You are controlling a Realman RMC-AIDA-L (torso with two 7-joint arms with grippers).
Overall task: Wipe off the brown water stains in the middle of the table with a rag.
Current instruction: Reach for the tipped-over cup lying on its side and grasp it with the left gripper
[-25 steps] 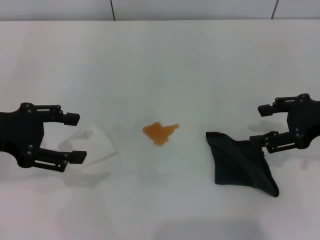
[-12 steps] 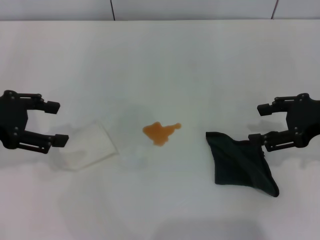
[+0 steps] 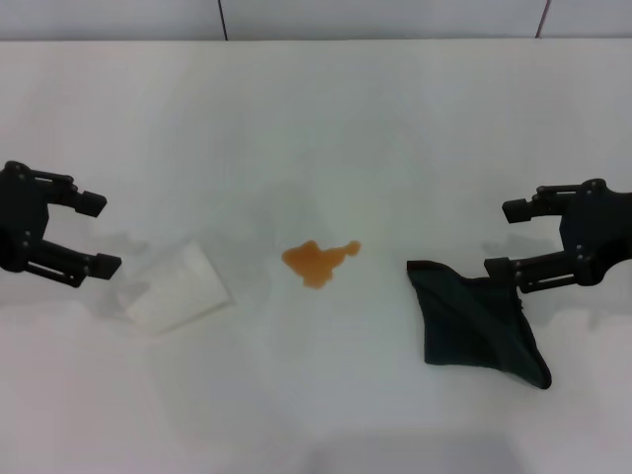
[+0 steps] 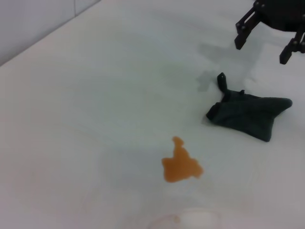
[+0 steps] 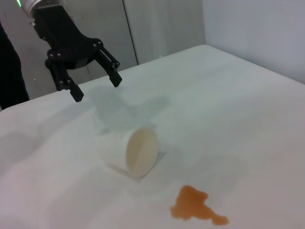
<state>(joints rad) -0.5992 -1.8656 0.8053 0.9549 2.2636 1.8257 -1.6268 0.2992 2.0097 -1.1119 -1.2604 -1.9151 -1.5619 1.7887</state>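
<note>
The brown water stains [image 3: 316,262] form one small orange-brown blotch in the middle of the white table [image 3: 316,118]; they also show in the left wrist view [image 4: 181,164] and the right wrist view [image 5: 195,206]. The rag [image 3: 474,321], dark and crumpled, lies flat to the right of the blotch [image 4: 248,114]. My right gripper [image 3: 504,238] hovers open just above the rag's upper right corner, holding nothing [image 4: 261,50]. My left gripper [image 3: 99,234] is open and empty at the far left [image 5: 95,87].
A translucent whitish plastic cup [image 3: 178,288] lies on its side between the left gripper and the blotch, its open mouth toward the blotch [image 5: 133,150]. A grey wall runs along the table's far edge.
The left gripper has pulled back to the left, away from the cup, which stays lying on the table. The right gripper has shifted slightly left, near the rag's corner.
</note>
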